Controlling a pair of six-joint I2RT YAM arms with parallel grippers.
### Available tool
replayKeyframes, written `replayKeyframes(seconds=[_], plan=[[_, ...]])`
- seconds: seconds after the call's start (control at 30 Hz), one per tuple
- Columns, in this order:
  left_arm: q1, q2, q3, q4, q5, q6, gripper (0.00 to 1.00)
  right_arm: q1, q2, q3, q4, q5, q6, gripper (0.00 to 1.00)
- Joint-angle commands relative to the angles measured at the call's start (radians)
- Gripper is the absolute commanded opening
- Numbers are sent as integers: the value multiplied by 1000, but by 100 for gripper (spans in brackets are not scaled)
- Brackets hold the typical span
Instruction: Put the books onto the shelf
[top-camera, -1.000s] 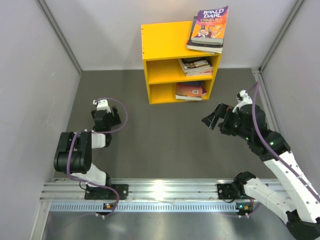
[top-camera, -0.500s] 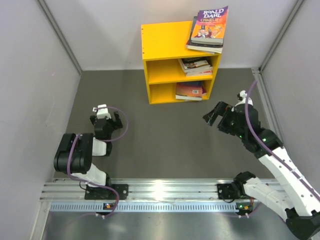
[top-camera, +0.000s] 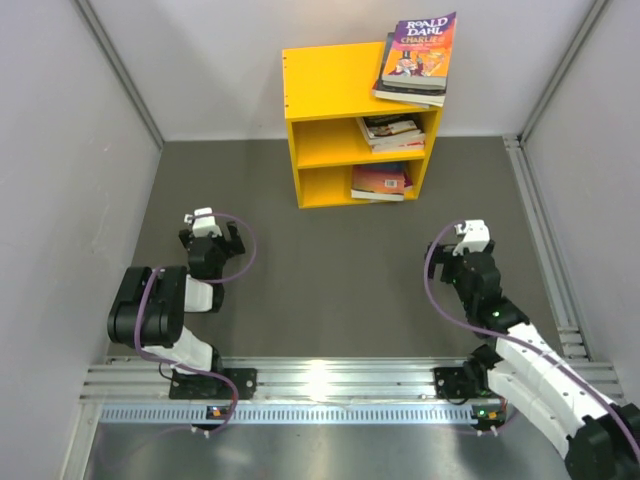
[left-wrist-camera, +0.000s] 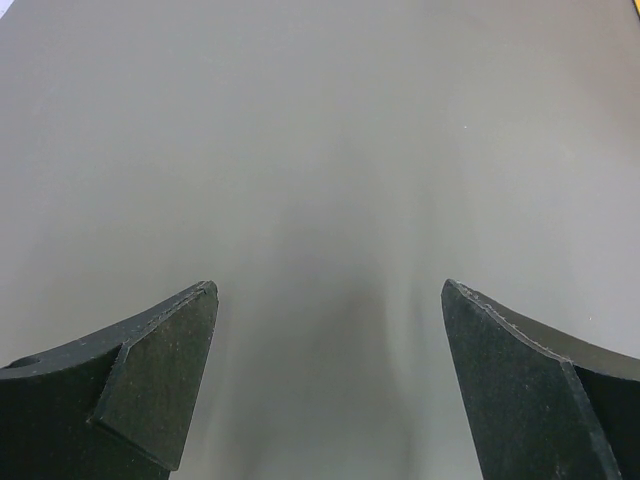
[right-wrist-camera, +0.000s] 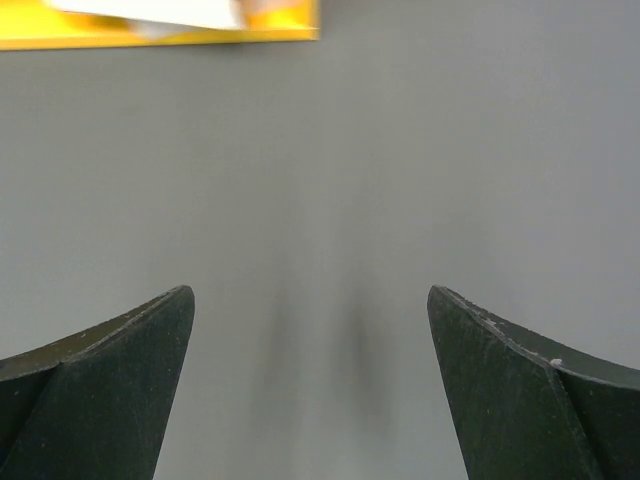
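Both pincers (left-wrist-camera: 325, 380) (right-wrist-camera: 310, 385) gape empty; top book (top-camera: 418, 55) reads "Roald Dahl".

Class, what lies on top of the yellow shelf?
A stack of books at the right end of the shelf, Roald Dahl cover uppermost. The covers beneath it are hidden.

Books lying on and inside the yellow shelf

The shelf (top-camera: 330, 100) is standing upright; books (top-camera: 415, 58) are lying stacked on its top right corner, more (top-camera: 392, 131) in the upper compartment, others (top-camera: 381, 183) in the lower.
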Motion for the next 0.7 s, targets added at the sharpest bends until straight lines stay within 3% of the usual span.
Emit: replayKeyframes(seconds=[0.0,0.23,0.3,0.53,0.57,0.67], plan=[[-1,-6,0,73,-5,6,99,-124,13,-88,362,-15,-82,100],[-2,-6,0,74,-5,6,99,-351,201,-203,649,-65,11,100],[-2,-6,0,76,-6,6,99,-377,255,-180,659,-41,28,100],[-2,-5,0,76,-6,6,99,-434,510,-174,1016,-29,70,100],[-2,-5,0,76,-6,8,99,-436,521,-113,926,-24,54,100],[-2,-6,0,77,-6,6,99,-446,611,-91,1063,-123,-45,100]])
